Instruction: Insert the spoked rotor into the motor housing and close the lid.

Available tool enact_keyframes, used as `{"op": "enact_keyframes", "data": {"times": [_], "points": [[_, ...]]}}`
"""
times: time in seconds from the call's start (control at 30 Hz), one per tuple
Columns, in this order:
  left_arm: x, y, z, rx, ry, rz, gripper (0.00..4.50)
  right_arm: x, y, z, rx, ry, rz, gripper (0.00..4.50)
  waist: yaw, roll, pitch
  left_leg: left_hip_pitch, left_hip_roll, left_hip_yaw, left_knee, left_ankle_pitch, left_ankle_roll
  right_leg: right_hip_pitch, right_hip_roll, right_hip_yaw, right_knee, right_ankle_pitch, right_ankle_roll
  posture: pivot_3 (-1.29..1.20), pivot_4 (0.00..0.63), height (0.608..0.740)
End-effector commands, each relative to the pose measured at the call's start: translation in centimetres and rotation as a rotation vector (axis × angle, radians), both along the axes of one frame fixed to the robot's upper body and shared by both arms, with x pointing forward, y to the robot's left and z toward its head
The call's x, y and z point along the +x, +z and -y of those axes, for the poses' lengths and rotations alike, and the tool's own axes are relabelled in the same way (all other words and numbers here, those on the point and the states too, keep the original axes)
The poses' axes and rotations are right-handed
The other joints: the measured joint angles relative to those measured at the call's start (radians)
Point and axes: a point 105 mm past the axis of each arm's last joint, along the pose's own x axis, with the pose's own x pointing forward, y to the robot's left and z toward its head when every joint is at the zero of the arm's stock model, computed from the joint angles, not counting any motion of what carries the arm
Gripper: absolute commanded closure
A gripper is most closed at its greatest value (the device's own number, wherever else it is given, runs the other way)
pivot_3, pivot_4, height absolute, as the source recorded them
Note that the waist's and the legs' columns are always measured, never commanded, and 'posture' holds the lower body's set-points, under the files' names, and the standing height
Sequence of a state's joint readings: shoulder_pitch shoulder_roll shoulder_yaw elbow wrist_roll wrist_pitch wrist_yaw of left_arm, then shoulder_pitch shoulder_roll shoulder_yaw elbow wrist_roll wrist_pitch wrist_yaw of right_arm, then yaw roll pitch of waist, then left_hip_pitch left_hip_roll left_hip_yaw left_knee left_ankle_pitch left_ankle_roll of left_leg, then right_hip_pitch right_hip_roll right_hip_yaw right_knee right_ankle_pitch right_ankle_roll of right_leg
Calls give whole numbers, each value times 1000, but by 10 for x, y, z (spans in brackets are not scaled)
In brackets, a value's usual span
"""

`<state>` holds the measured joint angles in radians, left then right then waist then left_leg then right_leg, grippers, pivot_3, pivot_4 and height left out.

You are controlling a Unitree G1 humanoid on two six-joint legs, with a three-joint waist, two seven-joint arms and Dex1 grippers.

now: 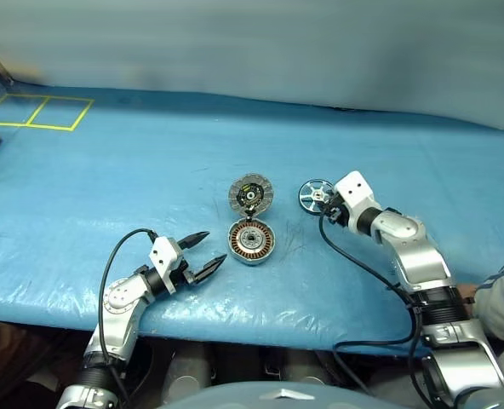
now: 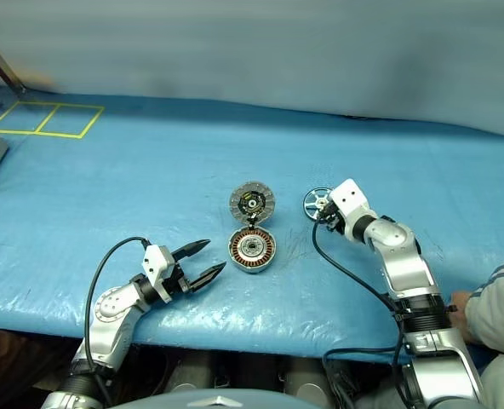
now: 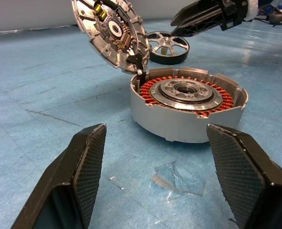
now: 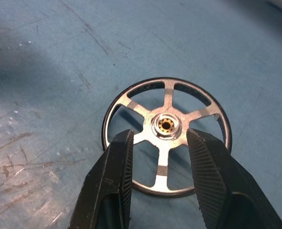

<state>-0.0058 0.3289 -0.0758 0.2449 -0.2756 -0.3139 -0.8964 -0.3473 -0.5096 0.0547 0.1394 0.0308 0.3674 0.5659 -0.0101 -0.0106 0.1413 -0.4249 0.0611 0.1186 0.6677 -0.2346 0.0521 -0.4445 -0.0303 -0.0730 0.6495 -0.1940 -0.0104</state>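
Blue table sheet [image 1: 107,170] carries the spoked rotor [image 4: 166,135] lying flat, right of the motor housing [image 1: 251,240], directly beneath the right gripper [image 4: 160,143], whose parted fingers straddle its hub without clasping, while the left gripper [image 1: 203,253] waits spread, empty.

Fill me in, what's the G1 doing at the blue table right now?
It is assembling a small motor. The right gripper hangs over the spoked rotor, fingers open either side of its hub; the rotor lies flat on the blue table cover, not lifted. The motor housing sits beside it, copper windings exposed, its hinged lid swung open. The left gripper waits open, near the housing, holding nothing.
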Motion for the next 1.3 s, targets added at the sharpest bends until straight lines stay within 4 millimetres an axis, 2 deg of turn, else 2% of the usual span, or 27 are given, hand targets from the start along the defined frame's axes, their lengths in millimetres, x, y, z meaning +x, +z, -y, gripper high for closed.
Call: {"op": "enact_keyframes", "data": {"times": [0.03, 0.4, 0.5, 0.6, 0.77, 1.03, 1.17, 1.3], "points": [[1, 12, 2, 3, -14, 53, 929, 1, 10, 1, 2, -11, 36, 2674, -1, 0, 0, 0, 0, 0, 0, 0, 0, 0, 0, 0, 0, 0, 0, 0, 150, 740], [1, 12, 3, 6, -17, 50, 929, 10, -4, 8, 27, -64, -19, 2674, -2, 0, 0, 0, 0, 1, 0, 0, 0, 0, 0, 1, 0, 0, -1, 0, 150, 740], [2, 12, 3, 4, -16, 54, 929, 11, -7, 10, 23, -73, -30, 3576, -2, 0, 0, 1, 0, 1, 0, 0, 0, 0, 0, 1, 0, -1, -1, 0, 150, 740], [1, 12, 3, 4, -13, 54, 929, 10, -2, 8, 69, -72, -15, 4459, -1, 0, 0, 1, 0, 1, 0, 0, 0, 0, 0, 1, 0, 0, -1, 0, 150, 740], [0, 10, 3, 3, -15, 47, 929, 3, 3, 8, 107, -66, 9, 4459, 0, 0, 0, 1, 0, 1, 0, 0, 0, 0, 0, 1, 0, 0, 0, 0, 150, 740], [-1, 11, 4, -30, -36, 32, 929, -37, 28, -12, 399, 85, 49, 4459, -1, 0, 0, 1, 0, 1, -1, 0, 0, 0, 0, 1, 0, 0, 0, 0, 150, 740], [-2, 12, 5, -38, -51, 31, 929, -56, 26, -23, 424, 180, -4, 4459, 0, 0, 0, 1, 0, 1, -1, 0, 0, 0, 0, 1, 0, -1, -2, 0, 150, 740], [-3, 9, 4, -12, -58, 21, 929, -72, 27, -46, 435, 298, -41, 4459, -1, 0, 0, 1, 0, 1, 0, 0, 0, 0, 0, 2, -1, -2, -3, 0, 150, 740]]}}
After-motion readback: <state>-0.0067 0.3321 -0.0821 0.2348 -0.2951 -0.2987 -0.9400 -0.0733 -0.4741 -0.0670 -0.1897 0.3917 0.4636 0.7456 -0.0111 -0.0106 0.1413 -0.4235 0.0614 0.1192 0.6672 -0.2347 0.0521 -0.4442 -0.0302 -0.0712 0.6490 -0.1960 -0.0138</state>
